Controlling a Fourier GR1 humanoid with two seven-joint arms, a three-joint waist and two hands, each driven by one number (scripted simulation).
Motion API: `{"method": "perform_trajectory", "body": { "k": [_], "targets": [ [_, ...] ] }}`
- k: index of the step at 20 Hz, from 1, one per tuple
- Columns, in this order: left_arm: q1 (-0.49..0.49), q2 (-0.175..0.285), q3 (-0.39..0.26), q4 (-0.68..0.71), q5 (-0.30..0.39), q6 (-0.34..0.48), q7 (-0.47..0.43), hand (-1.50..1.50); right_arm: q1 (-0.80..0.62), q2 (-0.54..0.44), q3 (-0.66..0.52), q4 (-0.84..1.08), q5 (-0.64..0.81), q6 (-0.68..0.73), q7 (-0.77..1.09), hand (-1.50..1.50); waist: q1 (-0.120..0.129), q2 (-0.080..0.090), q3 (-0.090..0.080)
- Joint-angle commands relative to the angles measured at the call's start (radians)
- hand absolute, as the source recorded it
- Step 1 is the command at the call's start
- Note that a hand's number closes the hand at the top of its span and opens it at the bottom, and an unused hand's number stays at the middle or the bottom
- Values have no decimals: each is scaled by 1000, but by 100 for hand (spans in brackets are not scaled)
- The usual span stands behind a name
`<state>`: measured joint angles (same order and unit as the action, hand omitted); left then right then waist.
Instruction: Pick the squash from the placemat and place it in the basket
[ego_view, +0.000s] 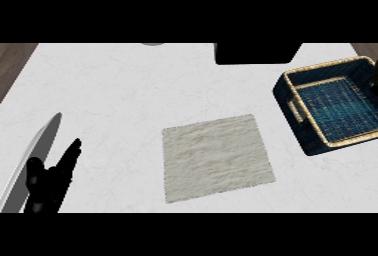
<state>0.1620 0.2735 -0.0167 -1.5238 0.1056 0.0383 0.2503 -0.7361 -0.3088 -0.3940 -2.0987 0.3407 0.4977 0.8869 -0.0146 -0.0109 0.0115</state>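
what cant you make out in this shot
Squash: not seen in the head view; neither placemat nor basket shows it.
Right hand: outside the view.
Basket: far side cut off by the right edge.
Dark block at the top: cut off by the upper edge, unidentifiable.

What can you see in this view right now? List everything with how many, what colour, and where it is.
counter: one, white marbled, fills most of the view
placemat: one, pale beige, centre
basket: one, dark blue with tan rim, right side
black block: one, black, far edge, cut off by the view
grey object: one, grey, far edge, too little shows to identify
squash: none in view
left hand: one, black, lower left, open, fingers up, resting
right hand: not in view
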Motion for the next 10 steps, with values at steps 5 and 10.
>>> {"method": "perform_trajectory", "body": {
  "k": [5,10],
  "targets": [
    [-14,-25,-14,81,4,-30,38,0,-36,-167,-154,253,-141,68,-96,150,12,12,-12],
    [-10,-53,-20,101,-19,-12,8,0,-26,-151,-157,418,-108,0,-189,150,22,15,-12]
  ]
}}
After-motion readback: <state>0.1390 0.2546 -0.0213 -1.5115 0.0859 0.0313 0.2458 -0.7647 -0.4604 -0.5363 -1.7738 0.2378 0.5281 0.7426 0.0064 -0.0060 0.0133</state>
